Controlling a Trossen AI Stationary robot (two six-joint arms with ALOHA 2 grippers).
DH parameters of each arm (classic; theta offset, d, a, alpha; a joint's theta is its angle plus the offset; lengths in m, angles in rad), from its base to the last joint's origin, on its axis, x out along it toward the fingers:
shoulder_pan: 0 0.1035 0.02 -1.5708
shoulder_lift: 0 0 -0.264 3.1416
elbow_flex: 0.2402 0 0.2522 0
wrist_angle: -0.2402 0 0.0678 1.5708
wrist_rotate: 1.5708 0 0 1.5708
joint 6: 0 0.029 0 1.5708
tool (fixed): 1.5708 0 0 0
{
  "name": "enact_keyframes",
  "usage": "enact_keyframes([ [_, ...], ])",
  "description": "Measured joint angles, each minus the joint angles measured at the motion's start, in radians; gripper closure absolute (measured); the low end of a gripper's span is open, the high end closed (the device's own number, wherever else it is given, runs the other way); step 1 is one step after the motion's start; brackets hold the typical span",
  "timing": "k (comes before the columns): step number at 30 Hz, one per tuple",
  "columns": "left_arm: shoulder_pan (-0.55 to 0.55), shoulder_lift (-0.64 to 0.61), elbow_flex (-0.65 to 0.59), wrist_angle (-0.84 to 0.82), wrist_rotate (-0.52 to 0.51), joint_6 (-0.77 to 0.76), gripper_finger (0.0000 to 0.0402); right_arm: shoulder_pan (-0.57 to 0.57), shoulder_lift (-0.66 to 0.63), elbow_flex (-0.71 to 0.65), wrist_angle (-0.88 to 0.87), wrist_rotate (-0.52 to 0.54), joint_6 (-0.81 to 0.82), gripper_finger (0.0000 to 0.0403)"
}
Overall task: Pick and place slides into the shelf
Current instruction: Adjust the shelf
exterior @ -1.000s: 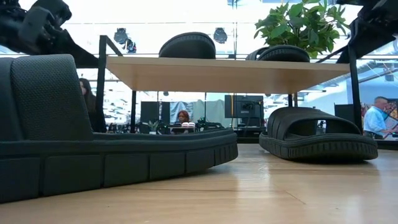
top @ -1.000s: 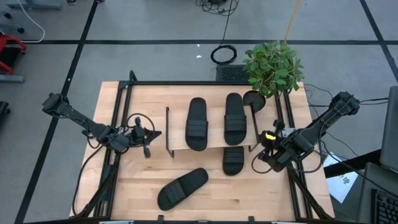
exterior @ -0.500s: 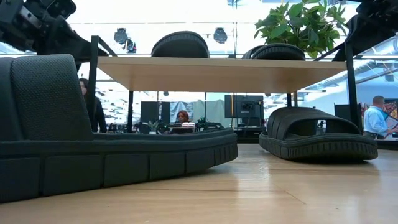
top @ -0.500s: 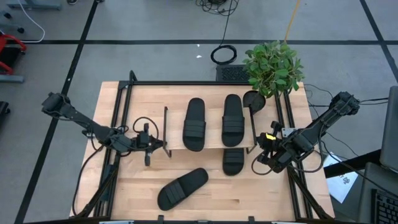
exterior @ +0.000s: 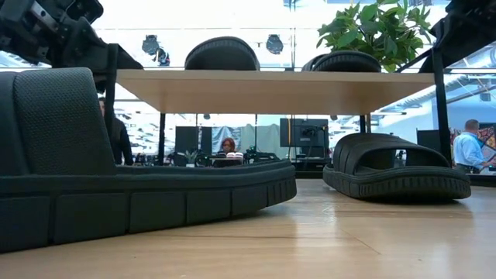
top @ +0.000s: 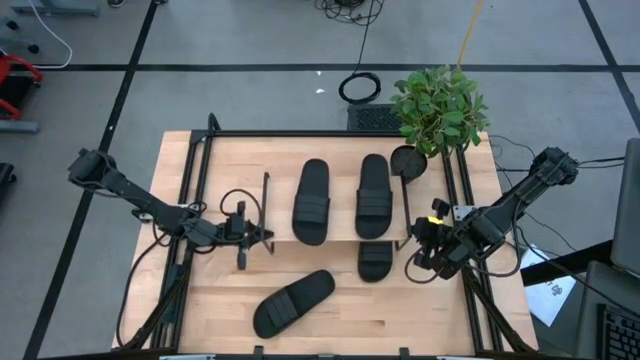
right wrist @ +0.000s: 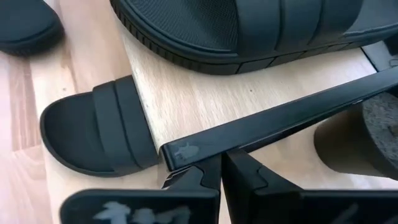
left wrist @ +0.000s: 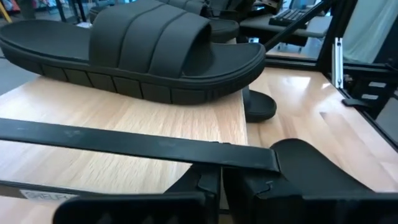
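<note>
The shelf (top: 343,205) stands mid-table with two black slides (top: 312,200) (top: 374,195) on its wooden top board. A third slide (top: 375,260) lies on the table under the shelf, its toe sticking out at the near side. A fourth slide (top: 293,302) lies loose on the table near the front edge. My left gripper (top: 262,238) is shut at the shelf's left side bar. My right gripper (top: 416,246) is shut at the shelf's right side bar. My left gripper comes nearly level from the table's left, and its shut fingertips (left wrist: 205,180) meet the shelf's black left side bar (left wrist: 186,151) near its near end. Whether they pinch anything I cannot tell. The shelf stands on the table. My right gripper slants down from the table's right. Its shut fingertips (right wrist: 202,174) lie against the shelf's black right side bar (right wrist: 186,151), close to the board's near corner. The shelf stands on the table.
A potted plant (top: 440,105) stands at the far right corner, with a dark round thing (top: 407,158) beside the shelf's far right end. Black table rails run along both sides (top: 190,200) (top: 455,190). Bare wood lies near the front edge, right of the loose slide (top: 420,310).
My left gripper has gone toward the table's right edge and a little nearer, tipping as it went, and has come up to the shelf's left side bar. The shelf, with both slides on top, has slid a little toward the table's left edge.
</note>
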Motion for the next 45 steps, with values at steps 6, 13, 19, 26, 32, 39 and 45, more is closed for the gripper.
enact_keyframes([
  [6, -0.021, 0.002, 0.036, -0.068, 0.005, -0.022, 0.0380, 0.000, 0.000, 0.000, 0.012, -0.017, -0.001, 0.0403],
  [13, -0.034, 0.012, 0.038, -0.069, -0.007, -0.047, 0.0380, 0.000, 0.000, 0.000, 0.033, -0.048, 0.005, 0.0403],
  [19, -0.035, 0.009, 0.040, -0.098, -0.061, -0.036, 0.0380, 0.000, 0.000, 0.000, 0.049, -0.065, 0.004, 0.0403],
  [26, -0.035, 0.009, 0.040, -0.102, -0.066, -0.009, 0.0380, 0.022, 0.000, 0.000, 0.079, -0.093, 0.005, 0.0403],
  [32, -0.035, 0.009, 0.040, -0.102, -0.094, 0.061, 0.0380, 0.027, 0.000, 0.000, 0.085, -0.093, 0.009, 0.0403],
  [39, -0.045, 0.010, 0.039, -0.122, -0.232, 0.080, 0.0380, 0.027, 0.000, 0.000, 0.093, -0.093, 0.009, 0.0403],
  [45, -0.046, 0.010, 0.039, -0.124, -0.247, 0.077, 0.0380, 0.027, 0.000, 0.000, 0.095, -0.095, 0.012, 0.0403],
])
